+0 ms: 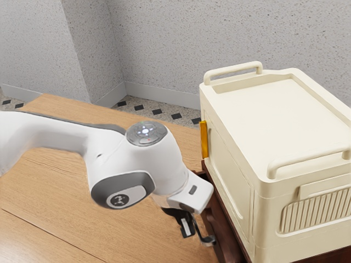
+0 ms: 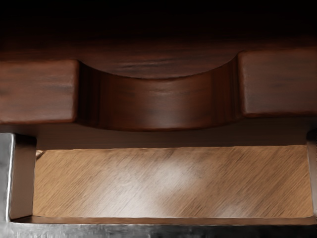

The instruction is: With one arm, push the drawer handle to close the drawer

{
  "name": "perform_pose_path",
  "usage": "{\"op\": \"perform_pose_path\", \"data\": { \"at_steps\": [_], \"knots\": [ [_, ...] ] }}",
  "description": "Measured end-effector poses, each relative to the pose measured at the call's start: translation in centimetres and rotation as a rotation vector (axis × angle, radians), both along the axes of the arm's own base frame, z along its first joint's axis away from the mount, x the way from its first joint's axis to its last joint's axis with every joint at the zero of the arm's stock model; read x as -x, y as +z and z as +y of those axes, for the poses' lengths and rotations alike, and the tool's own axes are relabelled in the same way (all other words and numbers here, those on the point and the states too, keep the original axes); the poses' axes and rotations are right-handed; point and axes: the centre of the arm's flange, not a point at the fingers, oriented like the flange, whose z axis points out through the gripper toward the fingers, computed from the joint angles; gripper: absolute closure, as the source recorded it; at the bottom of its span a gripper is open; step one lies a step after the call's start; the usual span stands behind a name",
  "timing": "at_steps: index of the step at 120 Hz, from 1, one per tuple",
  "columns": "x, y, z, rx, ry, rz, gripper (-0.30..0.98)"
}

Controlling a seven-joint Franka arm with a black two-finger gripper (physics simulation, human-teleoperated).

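Exterior view is showing the white arm (image 1: 137, 164) coming in from the exterior view's left, above the wooden worktop (image 1: 98, 230). The black gripper (image 1: 190, 230) is hanging low, pointing downward, just beside the dark brown drawer (image 1: 221, 233). How the fingers are standing, open or closed, I cannot tell.

The drawer is lying under the cream box (image 1: 285, 118), on the part of the worktop toward the exterior view's right. Its brown front is facing the gripper and is sticking out past the box. How far it is open, I cannot tell.

In the wrist view, the grey metal handle (image 2: 148, 231) is running along in front of the drawer's front, which is having a curved cut-out in its upper edge. Between handle and front, the worktop's wood is showing. On the box's side, near its far corner, a narrow amber strip (image 1: 204, 139) is standing upright.
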Motion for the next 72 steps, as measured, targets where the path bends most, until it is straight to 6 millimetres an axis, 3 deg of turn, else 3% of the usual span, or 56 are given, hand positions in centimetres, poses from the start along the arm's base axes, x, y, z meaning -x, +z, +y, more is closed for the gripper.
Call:
{"op": "perform_pose_path", "data": {
  "at_steps": [46,62,72],
  "knots": [
    [-0.2,2.2,-3.6,0.043,-0.083,-0.061,0.79],
    [-0.3,2.4,-3.4,0.052,-0.084,-0.064,0.74],
    [0.4,3.9,-2.8,0.068,-0.070,-0.061,0.78]
  ]
}}
